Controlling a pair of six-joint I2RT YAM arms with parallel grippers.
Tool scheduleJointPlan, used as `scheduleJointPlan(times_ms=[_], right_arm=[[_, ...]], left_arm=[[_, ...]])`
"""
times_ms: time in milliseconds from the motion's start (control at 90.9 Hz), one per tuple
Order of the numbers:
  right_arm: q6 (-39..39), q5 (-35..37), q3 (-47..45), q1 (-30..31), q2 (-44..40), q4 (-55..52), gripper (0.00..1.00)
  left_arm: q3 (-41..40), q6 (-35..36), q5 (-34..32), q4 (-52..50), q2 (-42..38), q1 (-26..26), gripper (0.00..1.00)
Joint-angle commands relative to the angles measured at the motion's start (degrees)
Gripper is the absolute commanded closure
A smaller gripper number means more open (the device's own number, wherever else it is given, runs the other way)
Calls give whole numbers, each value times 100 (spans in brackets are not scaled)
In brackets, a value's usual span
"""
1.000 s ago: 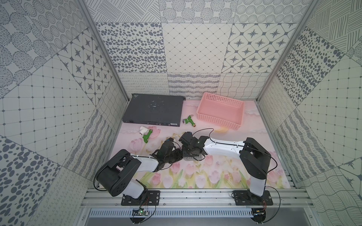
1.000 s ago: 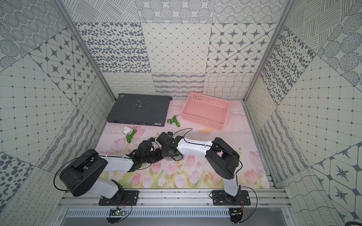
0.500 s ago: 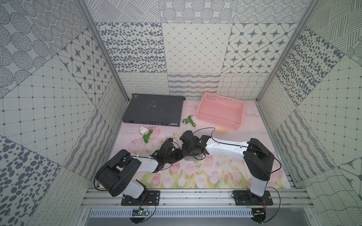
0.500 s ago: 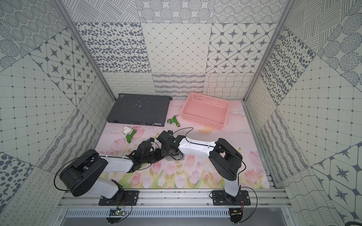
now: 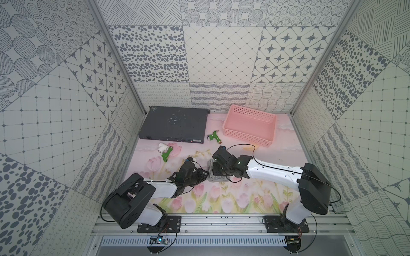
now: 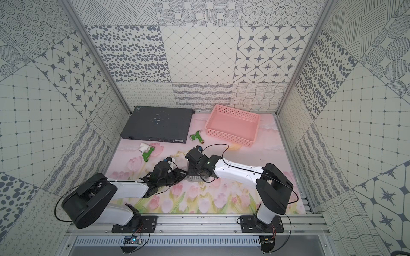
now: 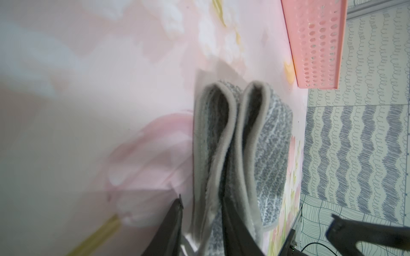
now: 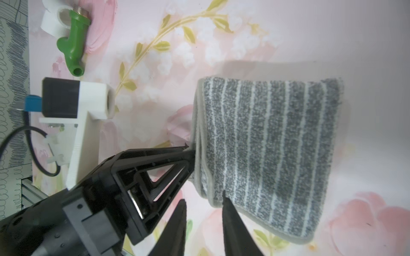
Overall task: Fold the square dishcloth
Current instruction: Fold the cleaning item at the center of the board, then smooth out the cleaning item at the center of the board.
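Field notes, the last second:
- The right arm's elbow (image 5: 312, 188) has been carried to the right and nearer, and its forearm is stretched out longer.
- The right gripper (image 8: 203, 196) has been shifted slightly right. Its jaws were widened, then partly drawn in, and are now parted with nothing between them. Its fingertips hover well above the square dishcloth (image 8: 266, 155).
- The jaws of the left gripper (image 7: 202, 199) have been eased apart. One fold of the cloth is now loosely straddled.
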Motion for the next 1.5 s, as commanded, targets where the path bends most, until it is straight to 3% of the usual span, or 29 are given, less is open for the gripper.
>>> scheduleJointPlan(times_ms=[0, 198, 407, 627, 968, 1485], right_arm=[[68, 158, -273, -107, -373, 109, 73], [148, 187, -784, -283, -867, 138, 74], [196, 129, -1176, -408, -1122, 310, 78], [298, -49, -1553, -518, -1186, 656, 79], [315, -328, -1866, -658, -1042, 1220, 81], [521, -987, -1900, -679, 5, 2225, 85]], left_arm=[[-29, -82, -637, -935, -516, 17, 68], [139, 205, -1090, -1847, -1395, -77, 68], [869, 1069, -1505, -2853, -1921, -698, 63], [1555, 1657, -1260, -2993, -1217, -1211, 62], [2090, 1916, -486, -2594, 47, -1338, 62], [1799, 1879, -1254, -2954, 295, -1191, 64]])
